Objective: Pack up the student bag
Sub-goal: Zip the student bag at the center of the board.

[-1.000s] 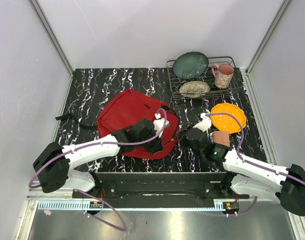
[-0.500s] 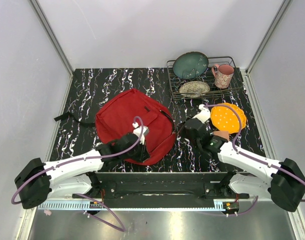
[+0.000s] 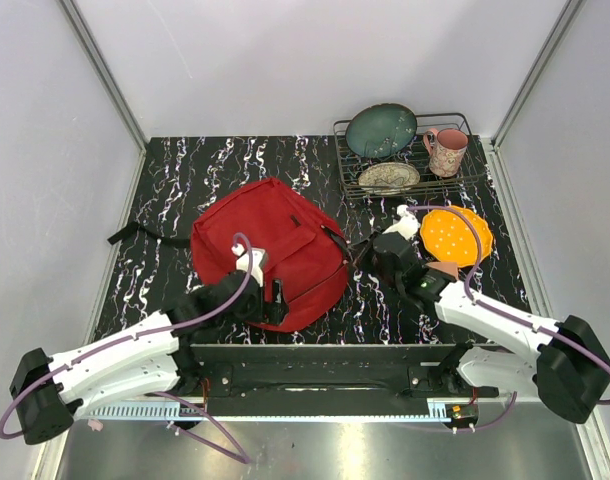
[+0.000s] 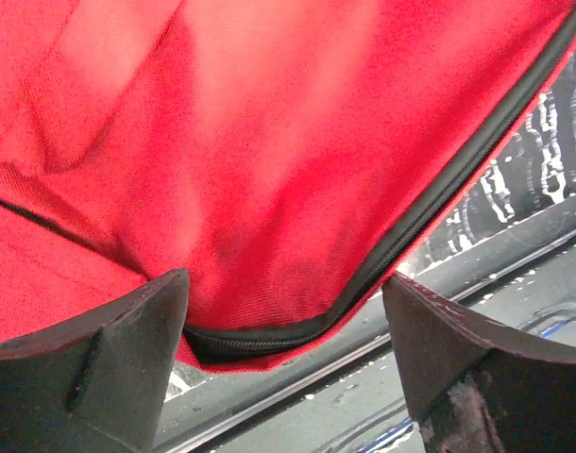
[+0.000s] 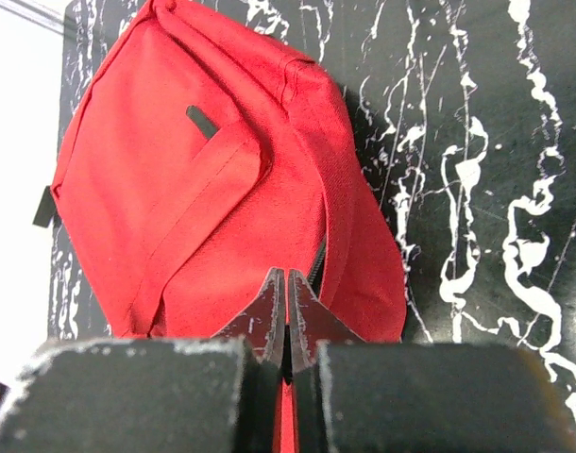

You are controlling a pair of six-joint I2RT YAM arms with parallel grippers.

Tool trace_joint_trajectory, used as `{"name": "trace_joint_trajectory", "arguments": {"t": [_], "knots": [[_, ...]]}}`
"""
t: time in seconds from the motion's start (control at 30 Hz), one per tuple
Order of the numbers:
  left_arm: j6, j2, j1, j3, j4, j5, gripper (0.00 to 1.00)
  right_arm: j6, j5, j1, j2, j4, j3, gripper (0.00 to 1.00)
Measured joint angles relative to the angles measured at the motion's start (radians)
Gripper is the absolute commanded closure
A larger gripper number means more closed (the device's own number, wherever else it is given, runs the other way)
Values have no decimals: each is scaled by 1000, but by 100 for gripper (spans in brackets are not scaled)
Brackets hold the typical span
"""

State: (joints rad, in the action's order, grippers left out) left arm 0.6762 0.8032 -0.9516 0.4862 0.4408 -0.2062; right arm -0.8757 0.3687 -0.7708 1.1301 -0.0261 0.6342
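The student bag (image 3: 270, 240) lies flat on the black marbled table, a red backpack with a black zip along its near edge. My left gripper (image 3: 277, 300) is at the bag's near rim. In the left wrist view it stands open (image 4: 286, 283), with the zipped edge (image 4: 269, 335) hanging between the two fingers and touching neither. My right gripper (image 3: 365, 255) is at the bag's right side. Seen from its wrist it is shut (image 5: 288, 276), tips over the red fabric (image 5: 194, 189) beside the zip; I see nothing pinched between them.
A wire rack (image 3: 465, 125) at the back right holds a teal plate (image 3: 381, 130), a patterned plate (image 3: 389, 177) and a pink mug (image 3: 446, 150). An orange plate (image 3: 456, 234) lies beside the right arm. A black strap (image 3: 135, 235) trails left of the bag.
My left gripper has shifted a little left and toward me along the bag's near edge. The right gripper has edged further from me along the bag's right side.
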Motion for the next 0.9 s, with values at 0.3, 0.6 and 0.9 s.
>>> {"name": "trace_joint_trajectory", "arguments": {"t": [0.3, 0.6, 0.9], "knots": [[-192, 194, 2, 244, -114, 95, 7, -30, -46, 2, -47, -6, -47, 100], [-338, 523, 2, 465, -204, 315, 9, -37, -46, 2, -108, 21, -53, 100], [-357, 613, -15, 473, -206, 410, 80, -37, -46, 2, -120, 24, -61, 100]]}}
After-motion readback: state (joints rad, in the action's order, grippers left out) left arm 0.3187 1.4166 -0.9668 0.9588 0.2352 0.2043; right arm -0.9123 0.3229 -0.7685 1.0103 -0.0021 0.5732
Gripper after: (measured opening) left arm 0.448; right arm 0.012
